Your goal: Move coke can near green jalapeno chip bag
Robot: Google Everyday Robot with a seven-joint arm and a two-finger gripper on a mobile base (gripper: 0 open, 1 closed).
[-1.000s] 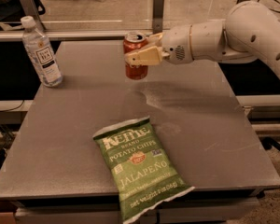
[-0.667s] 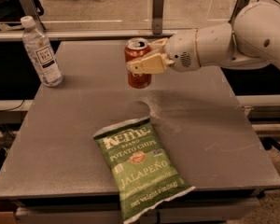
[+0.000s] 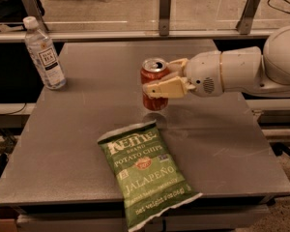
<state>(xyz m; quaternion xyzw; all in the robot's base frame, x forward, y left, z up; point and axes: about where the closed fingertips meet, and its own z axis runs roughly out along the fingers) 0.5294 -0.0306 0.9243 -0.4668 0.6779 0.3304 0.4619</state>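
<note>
Lowering the coke can (image 3: 153, 100) cleanly is what this step calls for. The gripper (image 3: 158, 76) sits over the middle of the table (image 3: 232, 144), reaching in from the right, its two fingers clamped on the can's upper half with one finger (image 3: 166, 87) across the front and the other behind. The can is upright, opening on top, just beyond the top edge of the green jalapeno chip bag (image 3: 145, 173), which lies flat near the front of the table. A dark patch under the can suggests it hangs a little off the surface, though from this angle I cannot be sure its base is clear.

The can is probably near enough to the bag already, so little sideways travel is needed. It is best to bring it straight down and level, onto bare table beside the bag's upper edge and not onto the crinkled foil, where it could tip. Releasing should wait until the base is fully seated, and the fingers should then draw back to the right, away from the can. The water bottle (image 3: 44, 54) at the far left corner is well apart and no concern.
</note>
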